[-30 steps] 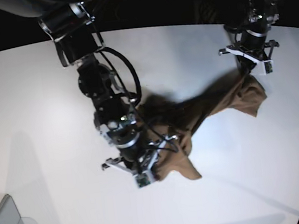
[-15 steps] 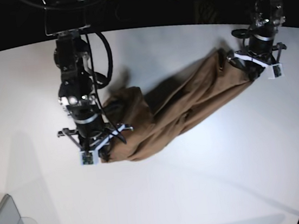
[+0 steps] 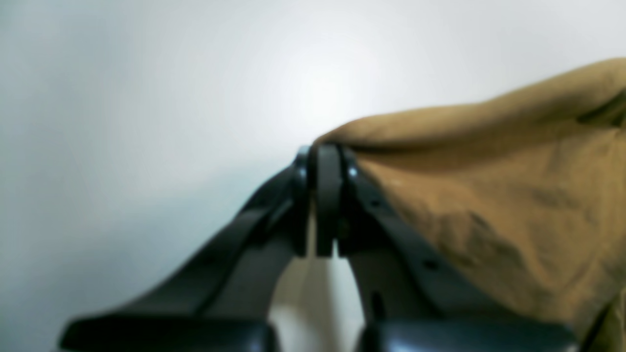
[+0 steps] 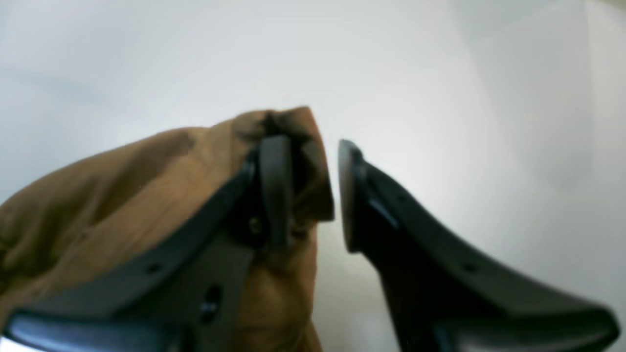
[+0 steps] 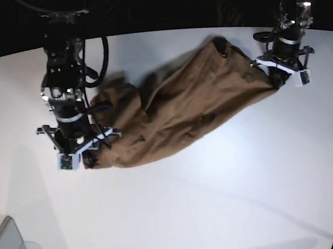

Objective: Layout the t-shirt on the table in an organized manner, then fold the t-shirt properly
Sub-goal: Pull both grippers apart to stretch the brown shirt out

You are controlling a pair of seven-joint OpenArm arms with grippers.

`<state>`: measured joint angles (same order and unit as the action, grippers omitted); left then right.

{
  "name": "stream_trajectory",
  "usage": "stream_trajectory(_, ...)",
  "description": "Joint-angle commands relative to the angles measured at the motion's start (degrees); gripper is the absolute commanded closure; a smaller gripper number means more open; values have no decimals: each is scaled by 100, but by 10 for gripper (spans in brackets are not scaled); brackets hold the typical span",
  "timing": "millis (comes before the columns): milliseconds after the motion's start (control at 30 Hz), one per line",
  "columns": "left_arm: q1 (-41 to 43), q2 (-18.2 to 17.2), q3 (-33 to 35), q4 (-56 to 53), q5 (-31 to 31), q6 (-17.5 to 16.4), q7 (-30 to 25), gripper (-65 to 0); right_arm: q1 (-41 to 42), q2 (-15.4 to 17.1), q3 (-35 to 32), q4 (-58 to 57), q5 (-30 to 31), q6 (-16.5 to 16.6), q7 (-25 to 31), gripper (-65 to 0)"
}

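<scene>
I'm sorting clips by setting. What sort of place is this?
Probably a robot lab or test bench, not a home: a bare white table with a curved edge, a dark backdrop behind it, and two black robot arms, each with a wrist camera, stretching a brown t-shirt between them.

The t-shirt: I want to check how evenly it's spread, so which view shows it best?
The base view: the whole t-shirt shows, stretched in a wrinkled band across the table between both arms. The left wrist view shows only the corner pinched in the left gripper; the right wrist view only a bunched edge at the open right gripper.
</scene>
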<state>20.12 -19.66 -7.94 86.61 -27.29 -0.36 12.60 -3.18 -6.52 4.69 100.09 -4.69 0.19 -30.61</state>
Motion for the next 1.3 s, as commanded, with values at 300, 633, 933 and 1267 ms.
stream_trajectory(300,6,72,-45,82,26,5,-148,-5,-891,-90,-166,1336,-10,-5,217,-460)
stream_trajectory(633,6,89,-36,82,8,5,-139,-5,-2359,-99,-1220,1424,-10,-5,639,-465)
stream_trajectory(933,6,89,-36,82,-1,5,-122,-5,-2658,-99,-1572,738,-45,-32,1571,-465)
stream_trajectory(1267,14,89,-36,82,-1,5,-113,-5,-2253,138,-1616,-387,-45,-1394,2283,-465)
